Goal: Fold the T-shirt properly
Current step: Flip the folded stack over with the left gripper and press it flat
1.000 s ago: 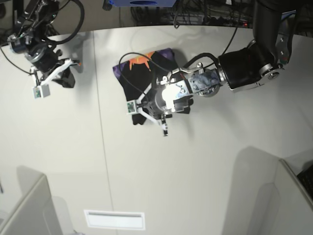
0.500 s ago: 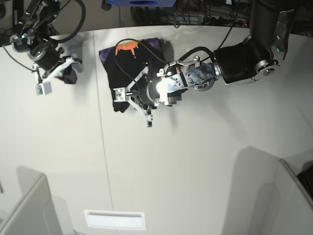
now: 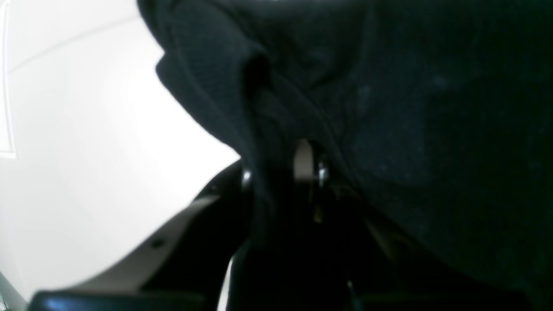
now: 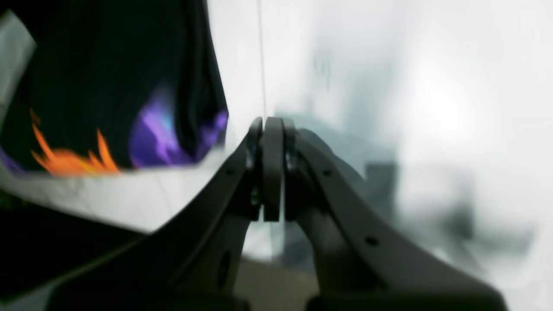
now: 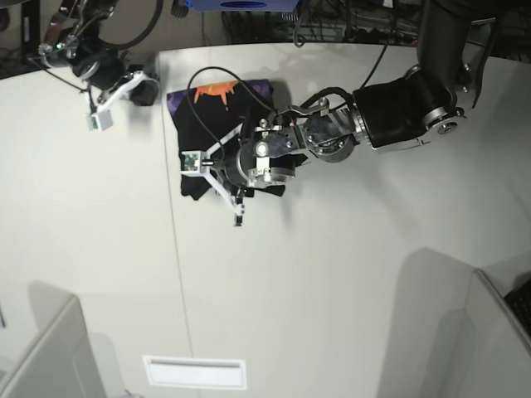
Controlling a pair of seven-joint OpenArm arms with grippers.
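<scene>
The right gripper (image 5: 98, 121) is at far left of the base view, clenched on nothing, well apart from the cloth. Next, the T-shirt (image 5: 217, 133) lies on the table (image 5: 332, 290) as a small black bundle, approx. folded already. The left gripper (image 5: 217, 171) sits over its near edge, grasping the fabric. Probably only final placing/smoothing is left.

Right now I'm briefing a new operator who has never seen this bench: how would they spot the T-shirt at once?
Look at the white table, toward its far edge near the middle. There the left gripper is shut on a bunched dark bundle, the T-shirt. It is the only cloth there: black, with an orange and purple print at its far edge.
</scene>
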